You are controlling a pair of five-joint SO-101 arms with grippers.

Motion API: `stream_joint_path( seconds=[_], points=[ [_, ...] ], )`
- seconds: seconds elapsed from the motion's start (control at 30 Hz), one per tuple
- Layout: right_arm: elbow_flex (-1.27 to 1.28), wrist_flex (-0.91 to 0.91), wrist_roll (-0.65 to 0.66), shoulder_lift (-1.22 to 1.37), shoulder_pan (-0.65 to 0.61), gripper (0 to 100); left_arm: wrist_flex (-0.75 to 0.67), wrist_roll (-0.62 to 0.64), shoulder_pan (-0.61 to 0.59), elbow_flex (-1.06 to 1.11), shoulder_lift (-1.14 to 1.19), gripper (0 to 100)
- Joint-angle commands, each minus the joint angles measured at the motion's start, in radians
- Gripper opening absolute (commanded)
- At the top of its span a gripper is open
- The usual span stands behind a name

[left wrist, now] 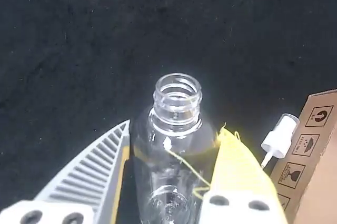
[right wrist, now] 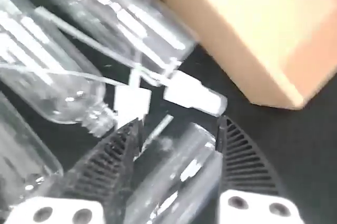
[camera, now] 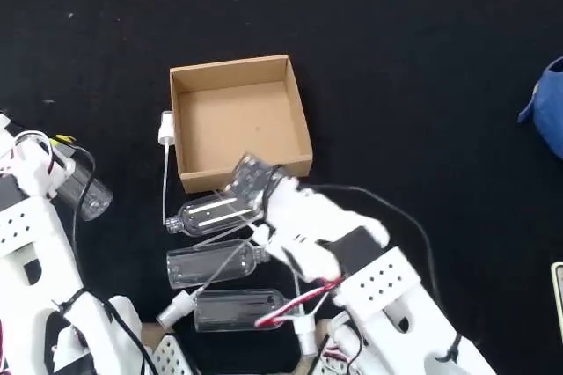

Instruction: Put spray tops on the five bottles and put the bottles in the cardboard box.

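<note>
The work is at the capping step: no bottle in view wears a spray top, and the cardboard box (camera: 230, 65), near the middle of the surface (camera: 422, 84), holds nothing yet.

By the left edge of the surface, the left gripper (left wrist: 175, 129) has its jaws clamped on the body of an open-necked bottle (left wrist: 176, 95), whose threaded mouth points away from the wrist. The right gripper (right wrist: 179, 124) is at the near wall of the box, its jaws part open on either side of a second clear bottle (right wrist: 179, 176). Three more bottles (camera: 215, 262) lie side by side between the box and the near edge, with loose spray tops (right wrist: 195, 97) and their thin tubes among them. One long-tubed spray top (camera: 165, 128) lies just beside the box's left wall.

With only the left jaws occupied, the next move likely calls for the right arm to close on its bottle and later pick up a spray top. It would then thread the tube into the held bottle's mouth, which needs close alignment.
</note>
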Motion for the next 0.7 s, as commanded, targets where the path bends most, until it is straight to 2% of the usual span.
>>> stream_joint_path(
  seconds=[0.0,0.23,0.47,0.6,0.67],
  points=[
    [0.010,-0.012,-0.015,0.036,-0.069,21.3,-0.021,0.009,-0.005,-0.005,-0.025,3],
    [0.007,-0.104,-0.052,0.209,-0.069,21.3,-0.110,0.003,-0.005,0.061,-0.034,3],
    [0.013,-0.153,-0.086,0.286,-0.071,21.6,-0.114,0.002,-0.005,0.064,-0.035,3],
    [0.021,-0.149,-0.086,0.323,-0.072,29.4,-0.114,0.002,-0.005,0.064,-0.035,3],
    [0.022,-0.155,-0.086,0.337,-0.077,27.9,-0.114,0.002,-0.005,0.064,-0.035,3]
  ],
)
